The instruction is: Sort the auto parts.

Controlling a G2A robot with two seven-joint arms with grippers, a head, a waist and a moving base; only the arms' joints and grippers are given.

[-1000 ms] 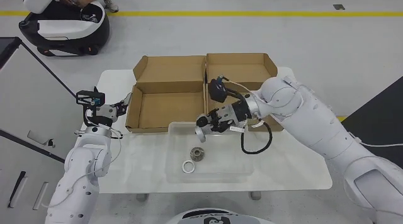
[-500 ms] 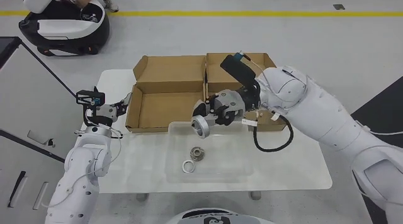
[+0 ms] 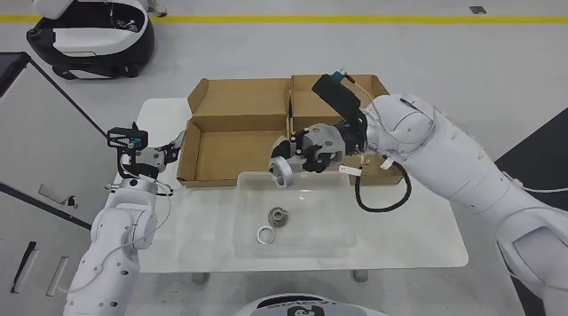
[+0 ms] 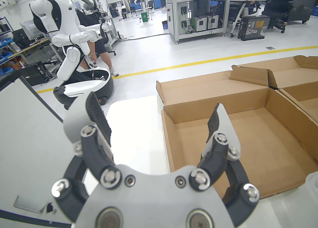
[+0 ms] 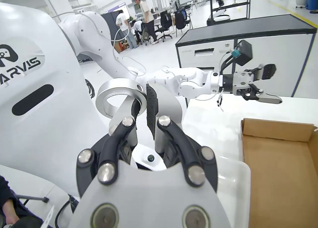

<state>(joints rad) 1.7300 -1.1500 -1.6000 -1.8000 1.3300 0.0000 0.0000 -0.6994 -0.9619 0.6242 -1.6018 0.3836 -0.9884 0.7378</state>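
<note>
1. The white table (image 3: 417,227) carries everything; take its middle as the dial centre, with 12 o'clock away from the robot.
2. Two open cardboard boxes sit side by side, the left box (image 3: 232,152) at about 11 o'clock and the right box (image 3: 355,103) at about 1 o'clock. No part shows on the box floors that can be seen.
3. A clear tray (image 3: 319,223) lies toward 6 o'clock, its far rim against the boxes' near walls.
4. The left gripper (image 4: 155,101) hangs at 9 o'clock by the left box's outer wall, its fingers wide apart and holding nothing.
5. The right gripper (image 5: 142,102) is near the dial centre, clamped on the metal ring (image 5: 105,108). It appears to pinch the ring's wall, one finger in the bore and one outside.
6. The ring hangs in the air over the tray's far rim, where the boxes meet. It looks machined, so probably rigid, dense for its size and slick. A wall pinch suits it, but it could pivot if the grip loosens.
7. A dark hub-like part (image 3: 279,217) rests in the tray at 7 o'clock. It is probably hard too, and best taken across its body.
8. A small white ring (image 3: 264,235) lies just beside it; it is likely light and is best pinched through its hole.
</note>
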